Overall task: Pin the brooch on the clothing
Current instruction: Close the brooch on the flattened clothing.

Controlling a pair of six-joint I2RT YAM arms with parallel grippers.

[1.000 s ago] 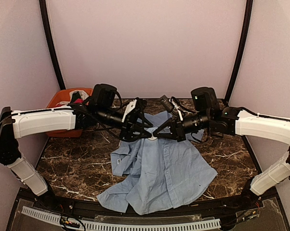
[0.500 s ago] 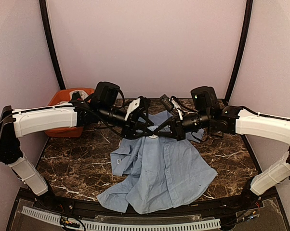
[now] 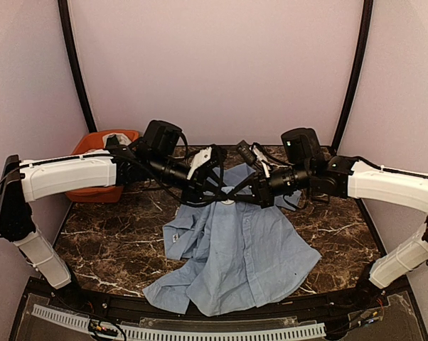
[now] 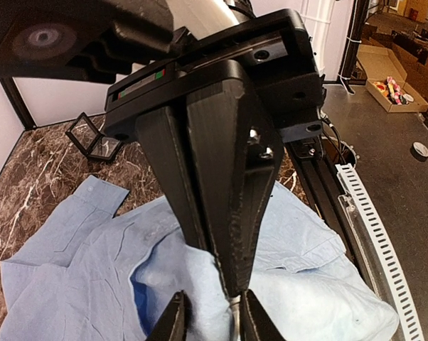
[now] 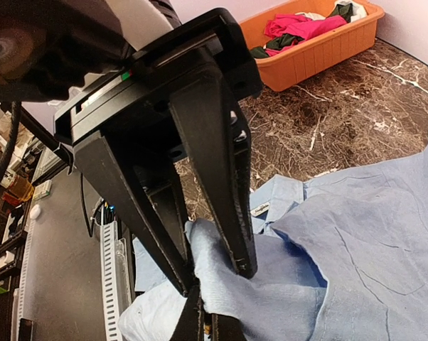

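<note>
The clothing (image 3: pixel 235 249), a light blue shirt, lies crumpled on the marble table, and both arms meet over its collar end. My left gripper (image 3: pixel 215 192) reaches in from the left. In the right wrist view its fingers (image 5: pixel 228 213) pinch a raised fold of the shirt (image 5: pixel 221 270). My right gripper (image 3: pixel 232 199) comes from the right, shut. At its tip sits a small pale piece, the brooch (image 4: pixel 233 309), right against that fold. In the left wrist view my own fingertips (image 4: pixel 175 320) straddle the right gripper's tip (image 4: pixel 232 284). Most of the brooch is hidden.
An orange bin (image 3: pixel 86 149) holding red, black and white garments stands at the back left. A small clear box (image 4: pixel 93 135) sits on the table behind the shirt. A slotted cable rail (image 3: pixel 200 332) runs along the near edge.
My left gripper's fingers have drawn together on the shirt fold, and the left wrist has shifted slightly right. The right arm has stayed put.
</note>
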